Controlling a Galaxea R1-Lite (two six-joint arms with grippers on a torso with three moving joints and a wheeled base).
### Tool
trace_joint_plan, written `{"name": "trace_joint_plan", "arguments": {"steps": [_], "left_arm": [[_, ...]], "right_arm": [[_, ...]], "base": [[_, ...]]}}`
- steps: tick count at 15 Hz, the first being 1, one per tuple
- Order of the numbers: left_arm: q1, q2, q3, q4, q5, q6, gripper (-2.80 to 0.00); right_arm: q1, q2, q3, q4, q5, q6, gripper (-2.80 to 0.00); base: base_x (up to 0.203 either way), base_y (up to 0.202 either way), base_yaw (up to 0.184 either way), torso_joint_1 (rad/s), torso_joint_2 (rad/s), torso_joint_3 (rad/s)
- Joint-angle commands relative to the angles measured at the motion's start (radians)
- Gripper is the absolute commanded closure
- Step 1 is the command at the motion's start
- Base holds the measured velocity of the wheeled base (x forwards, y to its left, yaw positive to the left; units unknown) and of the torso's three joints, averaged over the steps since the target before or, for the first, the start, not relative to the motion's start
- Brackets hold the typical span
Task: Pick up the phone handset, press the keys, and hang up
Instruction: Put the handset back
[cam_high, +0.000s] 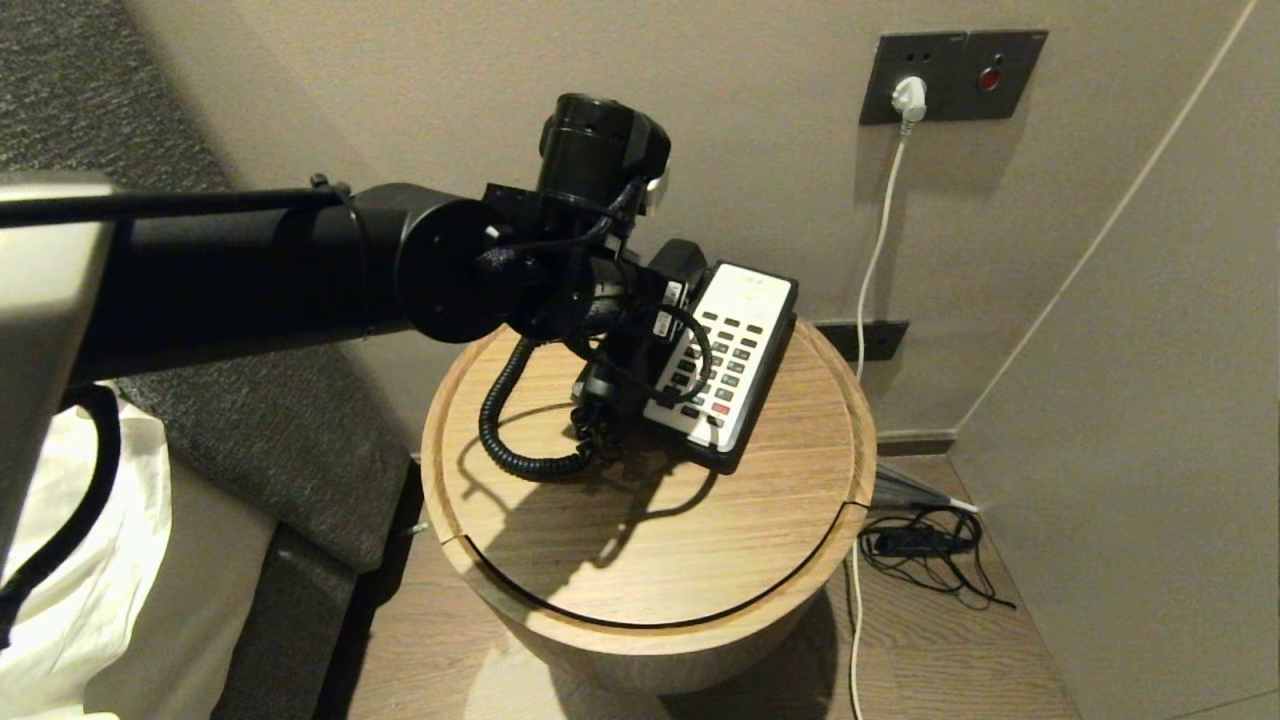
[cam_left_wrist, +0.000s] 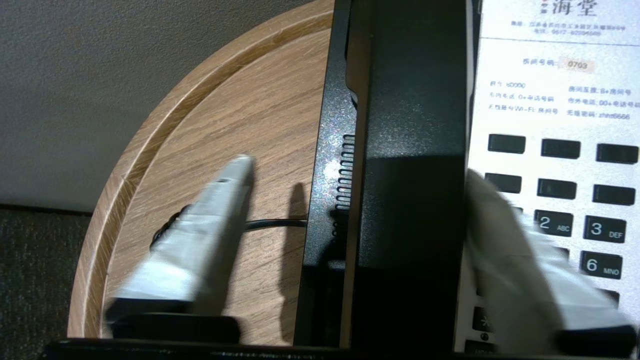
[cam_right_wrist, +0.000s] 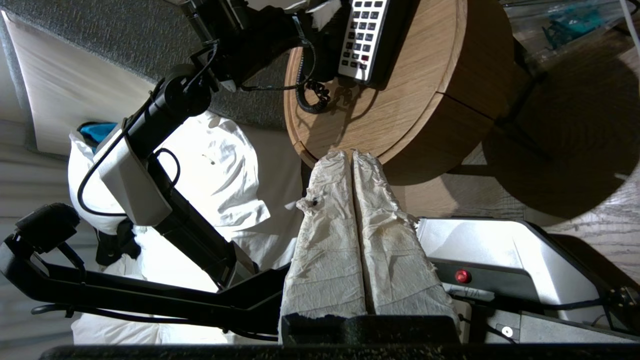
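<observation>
Round wooden table (cam_high: 700, 540): phone (cam_high: 735, 360); handset (cam_left_wrist: 410, 175) cradled, straddled by left gripper (cam_left_wrist: 357, 195), jaws wide. Right gripper (cam_right_wrist: 351, 156) parked, jaws closed.

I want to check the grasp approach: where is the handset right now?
In the left wrist view the handset lies in the phone base's cradle beside the keypad, between the open left gripper's fingers.
</observation>
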Motion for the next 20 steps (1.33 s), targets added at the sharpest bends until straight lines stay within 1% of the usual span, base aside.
{"name": "trace_joint_plan", "arguments": {"steps": [1,6,9,14,16,20], "left_arm": [[-0.001,0.002,0.003,0.002,0.003,0.0,0.0],[-0.001,0.003,-0.007,0.0,0.004,0.0,0.0],[-0.004,0.009,-0.036,0.001,0.003,0.001,0.0],[-0.007,0.005,-0.063,0.026,0.003,0.009,0.0],[-0.008,0.007,-0.089,0.063,0.003,0.009,0.0],[-0.014,0.005,-0.095,0.071,0.004,0.009,0.0]], "right_arm": [[0.0,0.0,0.0,0.004,0.002,0.004,0.0],[0.0,0.0,0.002,0.004,0.002,0.004,0.0],[0.0,0.0,0.006,0.004,0.002,0.004,0.0],[0.0,0.0,0.009,0.006,0.013,0.004,0.0],[0.0,0.0,0.01,0.006,0.013,0.004,0.0],[0.0,-0.003,0.009,0.006,0.013,0.004,0.0]], "base": [[0.0,0.0,0.0,0.0,0.0,0.0],[0.0,0.0,0.0,0.0,0.0,0.0],[0.0,0.0,0.0,0.0,0.0,0.0],[0.0,0.0,0.0,0.0,0.0,0.0],[0.0,0.0,0.0,0.0,0.0,0.0],[0.0,0.0,0.0,0.0,0.0,0.0]]}}
